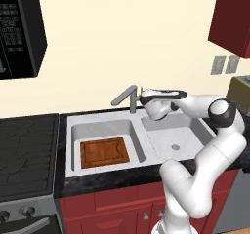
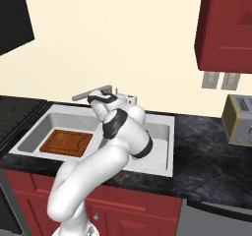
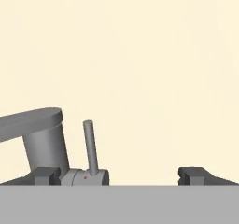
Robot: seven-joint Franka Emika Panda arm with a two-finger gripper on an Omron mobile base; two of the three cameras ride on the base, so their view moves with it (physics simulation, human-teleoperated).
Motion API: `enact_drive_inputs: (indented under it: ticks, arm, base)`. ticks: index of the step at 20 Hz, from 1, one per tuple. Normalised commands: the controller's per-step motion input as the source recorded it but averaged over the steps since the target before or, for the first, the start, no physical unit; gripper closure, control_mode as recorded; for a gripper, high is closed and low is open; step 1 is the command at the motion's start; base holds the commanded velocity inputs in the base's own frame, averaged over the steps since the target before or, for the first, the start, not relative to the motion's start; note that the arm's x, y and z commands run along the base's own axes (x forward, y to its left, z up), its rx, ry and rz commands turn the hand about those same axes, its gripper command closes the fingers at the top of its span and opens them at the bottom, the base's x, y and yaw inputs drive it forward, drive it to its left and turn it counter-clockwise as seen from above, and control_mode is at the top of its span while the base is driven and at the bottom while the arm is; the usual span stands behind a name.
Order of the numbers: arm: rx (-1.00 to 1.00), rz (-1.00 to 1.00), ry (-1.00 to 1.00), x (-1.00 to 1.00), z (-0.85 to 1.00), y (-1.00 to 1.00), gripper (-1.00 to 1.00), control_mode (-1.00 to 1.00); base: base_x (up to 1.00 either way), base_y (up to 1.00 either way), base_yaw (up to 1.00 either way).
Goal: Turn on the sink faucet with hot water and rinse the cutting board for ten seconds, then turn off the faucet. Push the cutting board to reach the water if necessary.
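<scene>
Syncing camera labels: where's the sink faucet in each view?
Left base view: sink faucet at centre, behind the divider of the sink, spout angling left over the basin with the cutting board.
Right base view: upper left of centre, spout pointing left, post partly behind the arm.
Hand view: lower left, lever upright beside the post, between the open gripper fingertips.
Shared landmark: the cream wall behind it.

Sink faucet (image 3: 44, 141) at lower left of frame: grey post, spout running off left edge. Small lever handle (image 3: 90, 146) upright just right of post, red dot at base. Gripper (image 3: 119, 175) fingertips at bottom, spread wide apart; left tip overlaps faucet base. Plain cream wall (image 3: 140, 55) behind.
</scene>
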Motion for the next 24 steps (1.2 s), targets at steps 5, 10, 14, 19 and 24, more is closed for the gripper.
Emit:
enact_drive_inputs:
  ticks: [5, 10, 14, 19, 24]
  arm:
    - [0.0, 0.0, 0.0, 0.09, 0.0, 0.0, -1.0, -1.0]
    - [0.0, 0.0, 0.0, 0.08, 0.0, 0.01, -1.0, -1.0]
    - [0.0, 0.0, 0.0, 0.1, 0.0, 0.0, -1.0, -1.0]
    - [0.0, 0.0, 0.0, 0.13, 0.0, 0.0, -1.0, -1.0]
    - [0.0, 0.0, 0.0, 0.13, 0.0, 0.04, -1.0, -1.0]
  base:
    - [0.0, 0.0, 0.0]
    - [0.0, 0.0, 0.0]
    - [0.0, 0.0, 0.0]
    - [0.0, 0.0, 0.0]
    - [0.0, 0.0, 0.0]
